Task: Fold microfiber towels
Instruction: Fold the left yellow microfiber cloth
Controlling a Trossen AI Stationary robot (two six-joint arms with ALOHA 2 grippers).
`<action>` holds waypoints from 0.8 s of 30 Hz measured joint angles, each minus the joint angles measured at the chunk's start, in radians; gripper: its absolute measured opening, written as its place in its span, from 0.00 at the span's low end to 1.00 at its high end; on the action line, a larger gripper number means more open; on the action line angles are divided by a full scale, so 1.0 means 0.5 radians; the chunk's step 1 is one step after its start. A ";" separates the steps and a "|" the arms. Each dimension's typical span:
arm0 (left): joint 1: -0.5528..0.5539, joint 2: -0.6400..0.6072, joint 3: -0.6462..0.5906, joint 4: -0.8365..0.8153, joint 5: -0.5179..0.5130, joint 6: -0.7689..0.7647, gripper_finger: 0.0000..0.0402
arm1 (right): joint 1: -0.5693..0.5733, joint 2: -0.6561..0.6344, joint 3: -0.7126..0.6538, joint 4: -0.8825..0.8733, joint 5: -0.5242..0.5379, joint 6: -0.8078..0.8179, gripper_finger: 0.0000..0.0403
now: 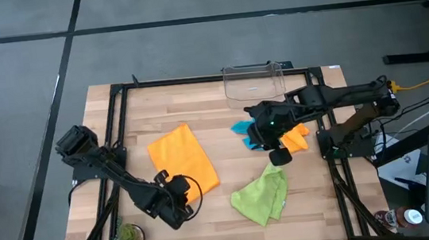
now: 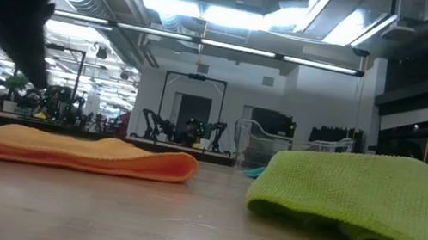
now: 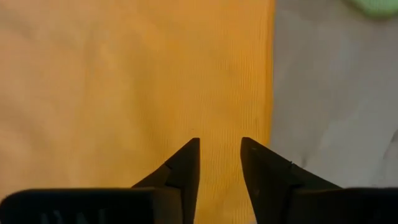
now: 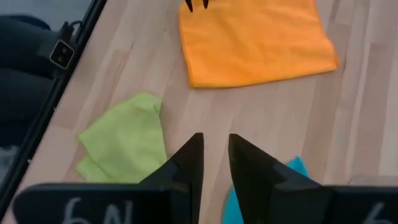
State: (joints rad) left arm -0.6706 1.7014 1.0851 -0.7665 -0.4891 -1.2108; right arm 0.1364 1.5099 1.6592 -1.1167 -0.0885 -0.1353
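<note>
In the high view, the left gripper (image 1: 180,189) sits nearest the front edge of the counter (image 1: 210,228), at the near corner of the orange towel (image 1: 183,160), which lies flat as a neat rectangle and looks partly folded. Just right of that orange towel, the green towel (image 1: 262,196) is a loose heap. Farther right of it, the right gripper (image 1: 280,156) hangs above the blue towel (image 1: 242,128) and the second orange towel (image 1: 298,137), both bunched near the clear bin (image 1: 254,82).

The low view shows the orange towel (image 2: 69,151) lying low and flat, the green towel (image 2: 375,199) humped.

The left wrist view shows narrowly parted fingers (image 3: 186,163) holding nothing.

In the right wrist view, fingers (image 4: 189,158) stand narrowly apart, empty.

By my judgement no towel is done yet, four remain.
</note>
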 joint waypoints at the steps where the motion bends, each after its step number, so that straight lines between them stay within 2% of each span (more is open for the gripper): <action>1: 0.013 0.000 0.000 -0.002 0.075 0.021 0.31 | 0.000 0.006 0.000 0.000 0.000 -0.009 0.19; 4: 0.051 0.000 0.000 -0.002 0.286 0.031 0.37 | 0.000 0.047 0.000 0.031 0.000 0.024 0.21; 8: 0.039 0.000 -0.001 0.007 0.329 0.035 0.46 | -0.001 0.143 0.000 0.143 0.000 0.052 0.31; 13: -0.067 0.000 -0.001 0.044 0.207 0.123 0.52 | 0.000 0.337 0.000 0.375 0.001 0.060 0.52; 16: -0.166 0.000 -0.001 0.046 0.099 0.057 0.52 | 0.000 0.474 0.001 0.432 -0.023 0.125 0.62; 20: -0.289 0.003 -0.001 0.046 -0.060 -0.111 0.52 | 0.025 0.665 0.000 0.552 -0.022 0.138 0.66; 24: -0.342 0.037 -0.002 0.082 -0.090 -0.103 0.52 | 0.063 0.882 0.001 0.680 -0.022 0.112 0.66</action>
State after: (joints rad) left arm -0.8416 1.7198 1.0840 -0.7255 -0.5342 -1.2625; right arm 0.1677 1.9511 1.6595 -0.7770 -0.0994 -0.0793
